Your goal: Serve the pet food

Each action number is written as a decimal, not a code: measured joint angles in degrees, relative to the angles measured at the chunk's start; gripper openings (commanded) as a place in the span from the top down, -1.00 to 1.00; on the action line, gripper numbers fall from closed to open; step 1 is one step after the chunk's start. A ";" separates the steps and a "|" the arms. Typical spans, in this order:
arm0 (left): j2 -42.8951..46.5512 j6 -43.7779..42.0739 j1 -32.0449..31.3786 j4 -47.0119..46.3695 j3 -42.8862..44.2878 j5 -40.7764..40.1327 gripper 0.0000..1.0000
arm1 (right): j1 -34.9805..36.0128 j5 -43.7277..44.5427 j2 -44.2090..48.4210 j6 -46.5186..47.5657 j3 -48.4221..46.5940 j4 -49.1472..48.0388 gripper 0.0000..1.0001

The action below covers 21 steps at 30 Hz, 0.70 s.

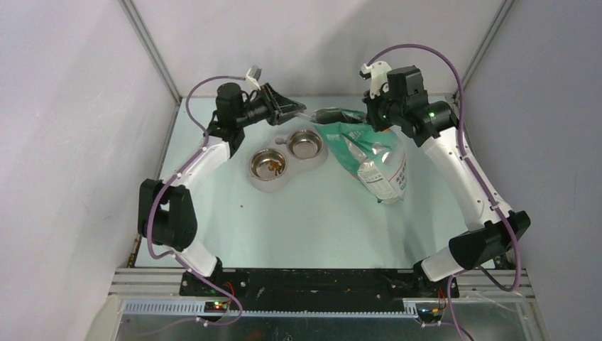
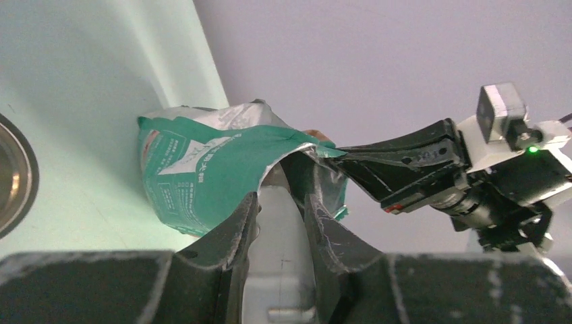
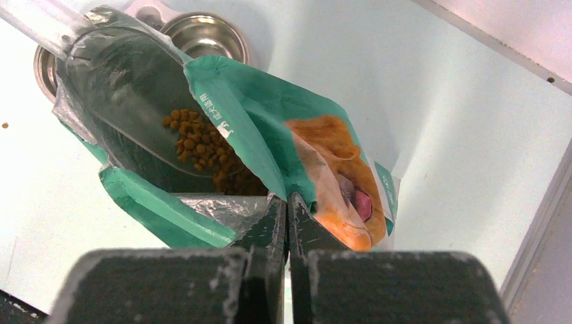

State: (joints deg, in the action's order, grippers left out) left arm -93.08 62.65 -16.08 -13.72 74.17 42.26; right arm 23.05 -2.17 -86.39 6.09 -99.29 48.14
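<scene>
We're at the bag [image 3: 270, 128], and both hands are busy. The right hand [image 3: 287, 202] has its jaws pressed fully together on the bag's foil rim, holding the mouth up and open. The left hand [image 2: 280, 202], jaws partly closed, is clamped around the handle of the clear scoop [image 3: 115, 81], whose cup is pushed down into the bag's mouth.

And there's the pet food [image 3: 195, 145]: a small heap of brown pellets lying in the scoop, inside the bag, with more of it deeper in. A few pellets also sit in the far bowl [image 1: 253, 162], the steel one farther from the bag. The near bowl [image 1: 305, 131], just beside the bag, looks bare. One stray pellet [image 3: 5, 125] lies on the table [image 1: 298, 234], out past the bag's mouth.

Now, handling. This stuff is loose, dry and light. No hand could pinch it, and it'll probably roll and pour at the slightest tilt. So the place to take hold is the scoop handle, just where the left hand has it, with the scoop held level coming out of the bag. The bag looks soft and crinkly, so that rim grip matters: without it the mouth would likely slump onto the scoop.
</scene>
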 measured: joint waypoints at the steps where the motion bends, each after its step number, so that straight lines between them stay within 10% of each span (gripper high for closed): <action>1: -0.09 1.31 0.46 -1.07 -0.39 0.66 1.00 | 0.04 0.00 -0.11 0.20 -0.11 0.13 1.00; 21: -9.66 29.53 1.46 -26.95 -4.61 4.70 1.00 | 0.98 3.58 -1.70 5.01 -4.81 4.07 1.00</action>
State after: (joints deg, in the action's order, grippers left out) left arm -102.74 92.18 -14.61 -40.66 69.56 46.96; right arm 24.03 1.41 -88.09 11.09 -104.09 52.21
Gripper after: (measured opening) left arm 0.300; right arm 0.007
